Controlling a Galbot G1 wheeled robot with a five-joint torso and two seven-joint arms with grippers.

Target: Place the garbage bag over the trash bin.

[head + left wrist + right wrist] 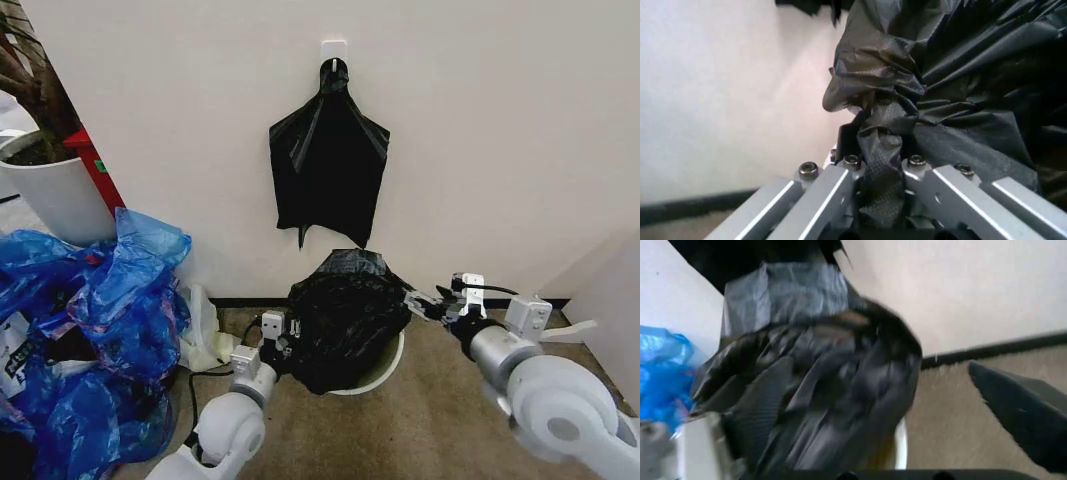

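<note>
Flat black bag (328, 170) on wall hook, blue bags (95, 320) — white plant pot (55, 190) w/ tree

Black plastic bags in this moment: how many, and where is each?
2. The garbage bag is draped over the trash bin, bunched in the left gripper. A flat black bag hangs on the wall above it. More may be hidden.

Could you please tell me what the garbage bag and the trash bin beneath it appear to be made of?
The garbage bag, bunched between the left gripper fingers, looks like thin glossy black plastic film: it wrinkles and catches highlights. The trash bin seems smooth white moulded plastic, judging by its even curved rim, though little of it shows.
</note>
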